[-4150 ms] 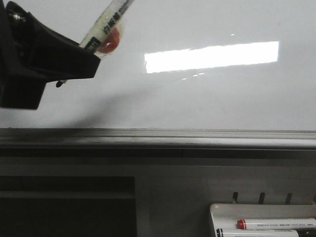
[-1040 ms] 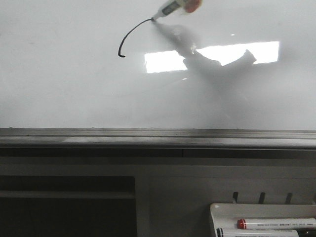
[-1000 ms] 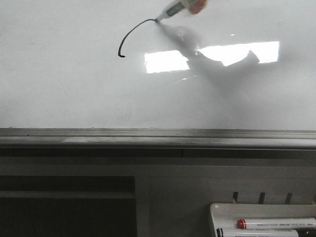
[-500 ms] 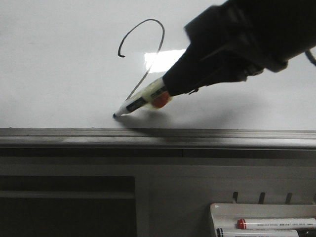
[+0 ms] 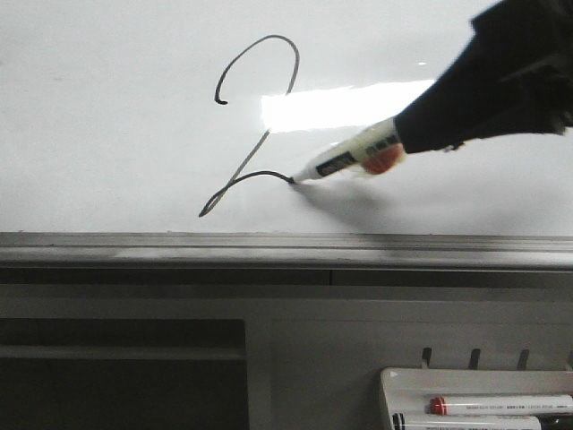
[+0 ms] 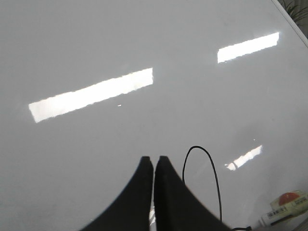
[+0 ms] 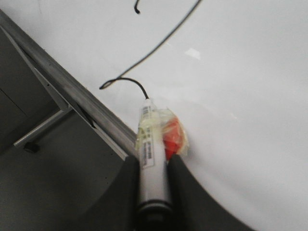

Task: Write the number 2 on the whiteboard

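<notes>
The whiteboard (image 5: pixel 107 134) fills the upper front view. On it is the number 2 (image 5: pixel 267 133), a thin black line: a top hook, a long slant, and a small loop curving right along the base. My right gripper (image 5: pixel 407 134) is shut on a white marker (image 5: pixel 349 159) with a red part, whose tip touches the end of the base stroke. In the right wrist view the marker (image 7: pixel 151 139) sits between the fingers of the right gripper (image 7: pixel 154 161). My left gripper (image 6: pixel 154 159) is shut on nothing, out of the front view.
A grey metal rail (image 5: pixel 286 246) runs along the board's near edge. Below it at the right a small white tray (image 5: pixel 394 381) holds spare markers (image 5: pixel 501 405). A dark recess (image 5: pixel 116 376) lies at the lower left.
The right gripper drew the hook, then the slant down to the lower left. In the last half second it moved right, adding the looped base stroke.
</notes>
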Tool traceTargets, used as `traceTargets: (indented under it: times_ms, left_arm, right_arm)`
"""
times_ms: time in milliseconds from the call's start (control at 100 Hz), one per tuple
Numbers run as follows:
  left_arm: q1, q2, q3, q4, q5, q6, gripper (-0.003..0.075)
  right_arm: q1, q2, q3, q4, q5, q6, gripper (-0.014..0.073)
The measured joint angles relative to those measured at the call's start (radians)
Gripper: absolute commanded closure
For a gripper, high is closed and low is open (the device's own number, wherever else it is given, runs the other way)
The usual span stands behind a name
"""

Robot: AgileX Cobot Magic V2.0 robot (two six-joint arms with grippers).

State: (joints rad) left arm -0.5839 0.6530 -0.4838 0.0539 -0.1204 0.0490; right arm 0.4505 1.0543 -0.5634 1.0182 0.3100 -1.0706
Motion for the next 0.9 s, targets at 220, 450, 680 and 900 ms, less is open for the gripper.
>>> traceTargets:
  times_ms: [220, 450, 680, 900]
  left_arm:
    - [0.000, 0.000, 0.000, 0.000, 0.000, 0.000, 0.0741]
    - [0.000, 0.000, 0.000, 0.017, -0.002, 0.000, 0.0725]
    - [-0.098, 0.011, 0.000, 0.248, -0.002, 0.000, 0.0392]
    - [-0.222, 0.144, 0.000, 0.463, -0.005, 0.000, 0.0378]
  right_arm:
    - [-0.039, -0.031, 0.031, 0.005, 0.046, 0.013, 0.0663]
    - [0.014, -0.073, -0.095, -0.033, 0.185, 0.010, 0.0663]
    - [0.043, -0.045, -0.238, -0.076, 0.286, 0.009, 0.0663]
    - [0.104, 0.027, -0.307, -0.094, 0.312, 0.009, 0.0663]
